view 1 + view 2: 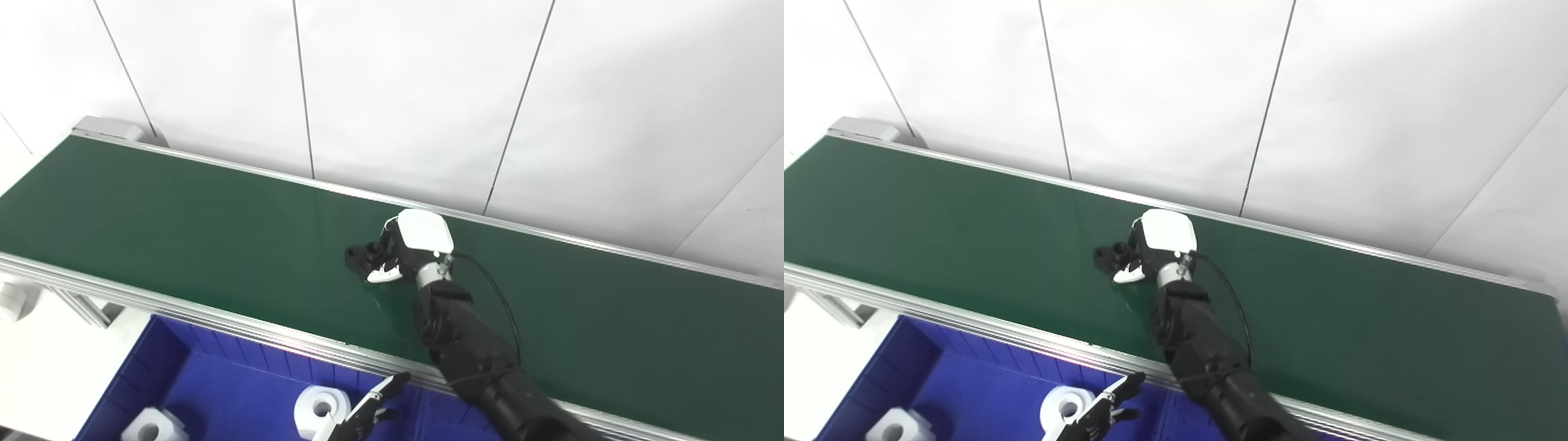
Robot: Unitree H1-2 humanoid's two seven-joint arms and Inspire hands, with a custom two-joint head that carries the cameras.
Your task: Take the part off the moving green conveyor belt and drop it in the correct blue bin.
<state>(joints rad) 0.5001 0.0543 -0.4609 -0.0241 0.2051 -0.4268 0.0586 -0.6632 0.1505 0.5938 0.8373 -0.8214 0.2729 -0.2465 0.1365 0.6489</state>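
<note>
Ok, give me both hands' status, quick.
Left hand: open, holding nothing, over the blue bin.
Right hand: on the belt, fingers around the black part; firm grip cannot be told.

I have the right arm stretched forward and up from the lower right, its black forearm leading to the white-backed right hand (409, 246), fingers curled down and closed around a small black piece. My left hand (362, 415) waits low, fingers spread apart.
</note>
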